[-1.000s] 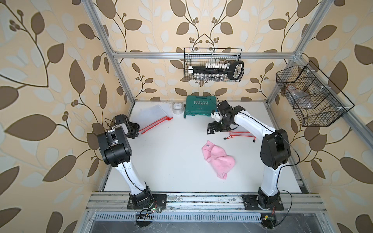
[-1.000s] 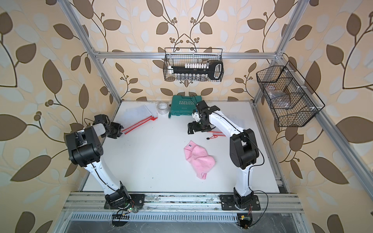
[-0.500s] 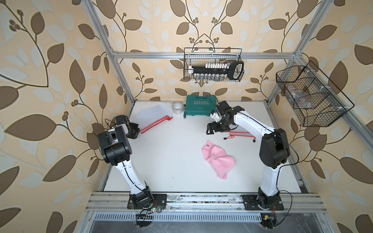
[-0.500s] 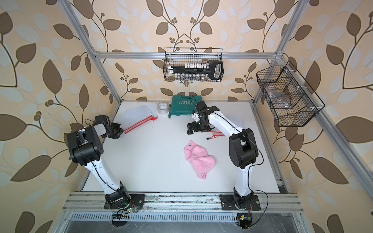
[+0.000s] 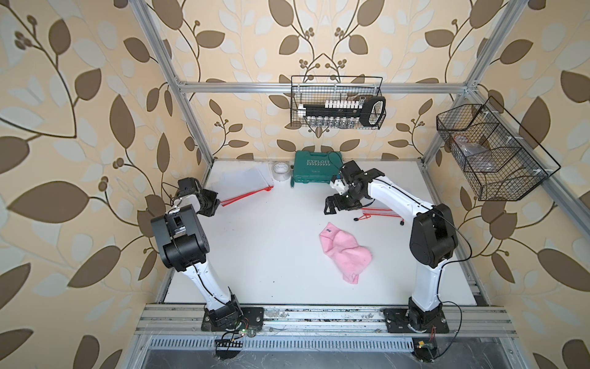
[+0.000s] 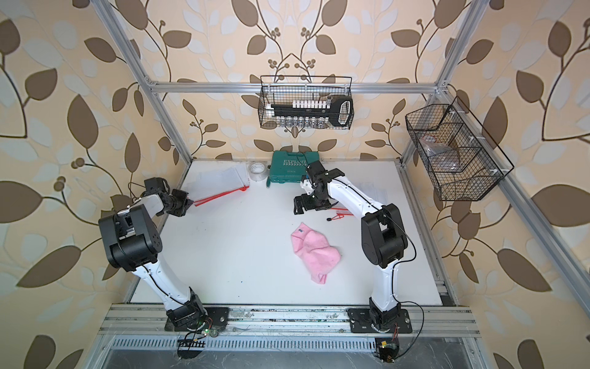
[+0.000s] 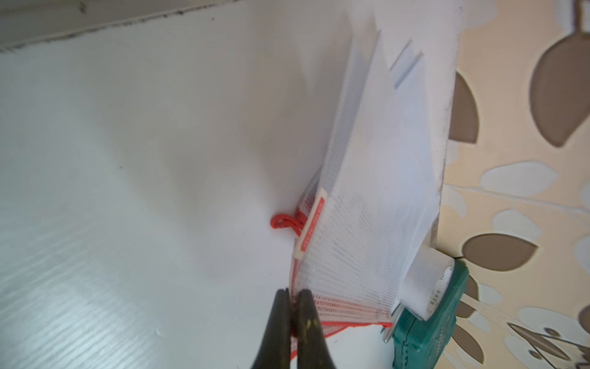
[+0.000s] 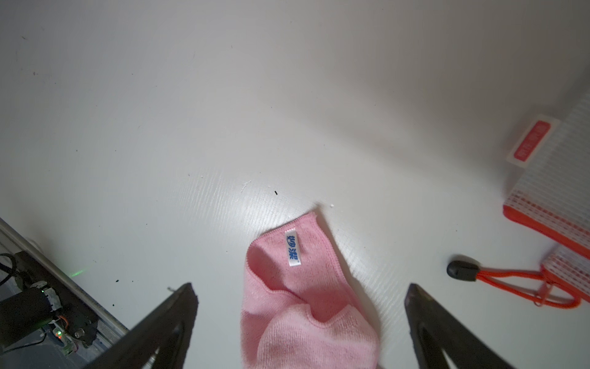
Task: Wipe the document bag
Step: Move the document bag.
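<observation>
A clear mesh document bag (image 5: 245, 182) (image 6: 220, 179) with a red zip edge lies at the back left of the white table. My left gripper (image 5: 219, 203) (image 6: 191, 203) (image 7: 294, 297) is shut on the red-edged corner of this bag (image 7: 367, 223), which rises slightly off the table there. A pink cloth (image 5: 346, 252) (image 6: 316, 252) (image 8: 297, 303) lies crumpled right of the middle. My right gripper (image 5: 332, 206) (image 6: 300, 206) (image 8: 300, 287) hangs open above the table just behind the cloth, holding nothing.
A second red-edged mesh bag (image 5: 381, 211) (image 8: 555, 191) with a black-tipped red pull cord (image 8: 510, 278) lies under the right arm. A green tool case (image 5: 314, 166) and a tape roll (image 5: 281, 171) stand at the back. Wire baskets (image 5: 336, 102) (image 5: 491, 153) hang on the walls.
My left gripper has shut on the document bag's red-edged corner. The right arm has hardly moved and stays open.
</observation>
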`<state>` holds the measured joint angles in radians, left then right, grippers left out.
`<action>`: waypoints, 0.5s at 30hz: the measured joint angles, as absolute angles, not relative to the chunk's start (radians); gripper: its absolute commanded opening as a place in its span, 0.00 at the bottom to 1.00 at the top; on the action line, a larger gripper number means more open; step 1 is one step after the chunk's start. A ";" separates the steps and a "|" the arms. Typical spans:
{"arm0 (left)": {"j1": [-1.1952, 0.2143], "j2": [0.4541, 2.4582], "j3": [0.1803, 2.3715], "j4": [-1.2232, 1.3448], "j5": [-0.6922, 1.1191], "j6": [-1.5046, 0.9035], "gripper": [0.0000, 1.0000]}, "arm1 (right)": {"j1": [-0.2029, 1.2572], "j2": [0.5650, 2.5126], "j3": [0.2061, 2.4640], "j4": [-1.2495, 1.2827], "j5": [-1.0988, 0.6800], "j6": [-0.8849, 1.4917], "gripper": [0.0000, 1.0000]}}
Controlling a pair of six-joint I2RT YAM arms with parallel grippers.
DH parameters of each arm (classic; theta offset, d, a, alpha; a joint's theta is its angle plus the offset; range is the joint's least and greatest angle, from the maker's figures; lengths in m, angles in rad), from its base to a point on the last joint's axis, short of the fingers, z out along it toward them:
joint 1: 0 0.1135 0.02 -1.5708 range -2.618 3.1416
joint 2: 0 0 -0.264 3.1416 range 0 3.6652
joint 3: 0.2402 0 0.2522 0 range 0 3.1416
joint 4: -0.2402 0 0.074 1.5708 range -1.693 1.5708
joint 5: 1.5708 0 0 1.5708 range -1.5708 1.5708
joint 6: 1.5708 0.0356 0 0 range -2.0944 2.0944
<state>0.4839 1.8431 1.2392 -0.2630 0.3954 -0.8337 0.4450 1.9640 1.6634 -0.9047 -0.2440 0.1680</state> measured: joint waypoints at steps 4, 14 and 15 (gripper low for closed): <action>0.484 1.803 1.242 -0.289 0.416 -0.816 0.00 | 0.455 1.964 1.663 -0.904 -0.244 0.168 0.98; 0.471 1.711 1.057 -0.291 0.453 -0.791 0.00 | 0.476 1.964 1.652 -0.904 -0.244 0.168 0.98; 0.463 1.698 1.028 -0.292 0.457 -0.790 0.00 | 0.477 1.964 1.651 -0.903 -0.244 0.168 0.98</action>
